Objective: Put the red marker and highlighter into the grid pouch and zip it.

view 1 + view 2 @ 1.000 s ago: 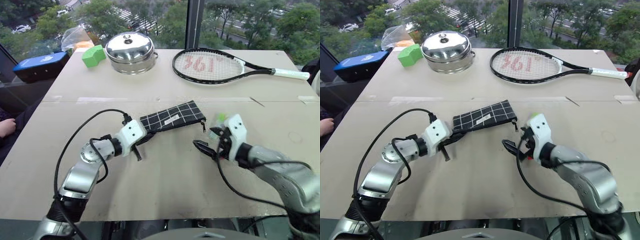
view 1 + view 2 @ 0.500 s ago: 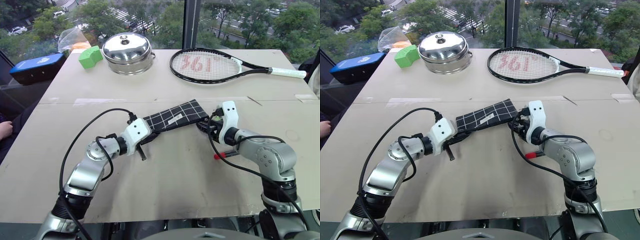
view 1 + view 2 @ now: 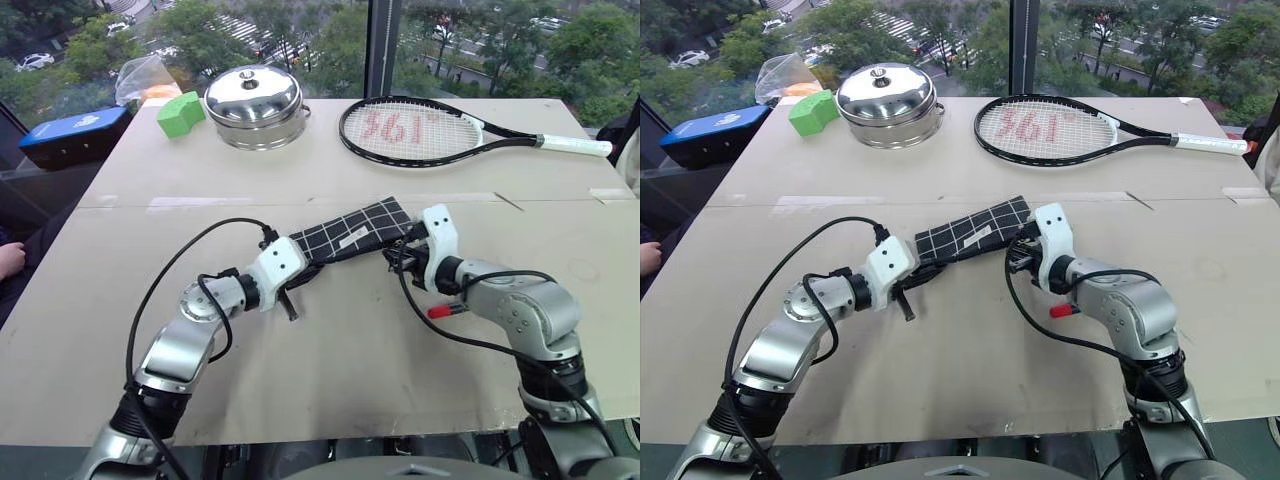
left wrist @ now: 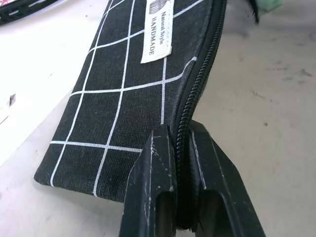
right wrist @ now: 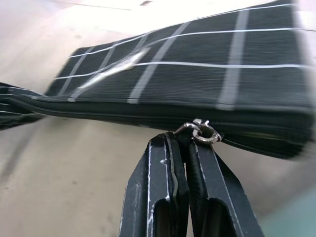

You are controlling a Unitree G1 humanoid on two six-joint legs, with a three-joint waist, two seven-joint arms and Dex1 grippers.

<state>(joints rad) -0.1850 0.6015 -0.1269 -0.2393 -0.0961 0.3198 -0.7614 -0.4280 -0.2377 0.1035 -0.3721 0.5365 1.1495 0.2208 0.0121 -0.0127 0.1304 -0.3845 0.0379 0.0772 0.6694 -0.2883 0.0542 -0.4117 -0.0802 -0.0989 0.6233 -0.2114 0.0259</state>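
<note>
My right gripper has swung in from the table's open stretch and snapped its black fingers together on the zipper pull at the far end of the grid pouch, where earlier they hung spread wide and clear of it; my left gripper has not budged, its fingers clenched on the zipper seam at the pouch's near end. I read that as both ends braced and the zipper already being pulled open, but the red marker lies on the cardboard just beside my right forearm, outside the pouch, so by my judgement zipping now would shut it out. Of the highlighter I can make out just a pale mint sliver beyond the pouch's far end, seemingly on the table and not inside. The pouch is flat woven black fabric crossed with thin white grid lines, a small white stitched label reading HANDMADE on its face, and a ridged black zipper running along its edge; the pull hangs from a small bright metal ring. Further back sit a polished steel lidded pot, a strung tennis racket and a chunky green block on matte tan cardboard
</note>
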